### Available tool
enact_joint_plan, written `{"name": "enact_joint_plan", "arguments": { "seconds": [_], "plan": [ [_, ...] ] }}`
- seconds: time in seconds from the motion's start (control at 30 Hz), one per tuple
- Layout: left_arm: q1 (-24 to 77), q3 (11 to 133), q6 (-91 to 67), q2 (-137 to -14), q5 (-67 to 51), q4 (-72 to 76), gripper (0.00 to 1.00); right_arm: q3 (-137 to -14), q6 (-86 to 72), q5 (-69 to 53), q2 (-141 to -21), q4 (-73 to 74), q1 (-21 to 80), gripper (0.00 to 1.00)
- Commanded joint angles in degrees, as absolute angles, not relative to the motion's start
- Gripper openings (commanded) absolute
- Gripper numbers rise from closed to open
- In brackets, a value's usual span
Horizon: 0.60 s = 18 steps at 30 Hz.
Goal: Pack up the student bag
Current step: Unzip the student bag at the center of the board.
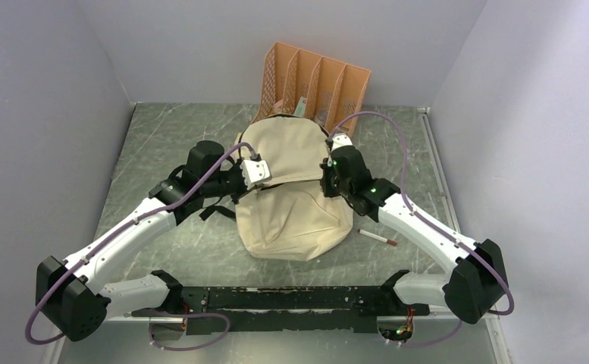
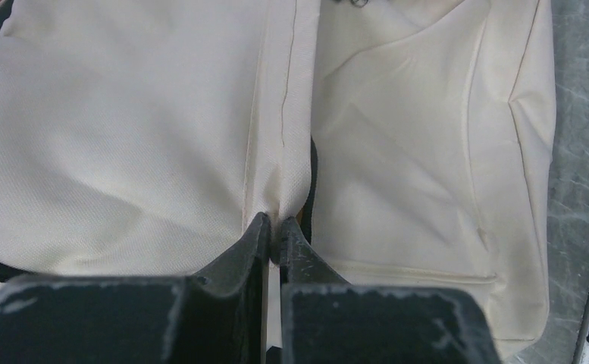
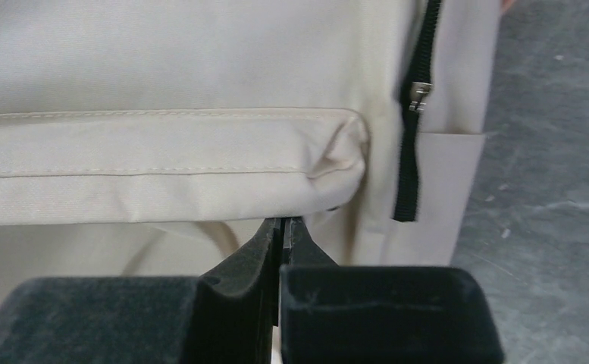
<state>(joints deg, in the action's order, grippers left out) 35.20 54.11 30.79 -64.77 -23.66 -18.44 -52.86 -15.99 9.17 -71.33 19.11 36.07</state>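
Student bag (image 1: 295,205) lay flat mid-bench, front up, top twd the far side, just short of the orange file organizer (image 1: 315,80). Left jaws were clenched on a raised fold of the bag's cream fabric about halfway down its left side. The wrist view showed the ridge of cloth running right into the tips. Right jaws were clenched too, tips against the bag's right side just under the front pocket lip (image 3: 200,144), w/ a dark zipper (image 3: 408,159) & its metal pull (image 3: 420,95) to their right. Whether any cloth was caught there I couldn't tell. A pen (image 1: 377,238) lay on the bench (image 1: 170,144) near-right of the bag, apart from it.

Step in hand, my read: getting the bag opened up for loading. To do it well, both sides should lift together & slowly, since soft cloth slips from a thin pinch. The right side prob needed a firmer hold, e.g. on the pull. Keep the far edge off the organizer & don't drag the bag over the pen.
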Motion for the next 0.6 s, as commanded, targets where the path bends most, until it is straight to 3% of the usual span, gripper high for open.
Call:
{"name": "enact_joint_plan", "arguments": {
  "seconds": [0.0, 0.57],
  "plan": [
    [35.51, 53.53, 30.54, -63.10, -21.37, -17.78, 0.05, -54.27, -12.15, 17.70, -69.92, 24.46, 33.17, 0.00],
    [35.40, 51.45, 29.80, -62.25, -15.92, -16.19, 0.05, -55.06, -13.60, 20.16, -67.69, 28.13, 27.85, 0.00]
  ]
}}
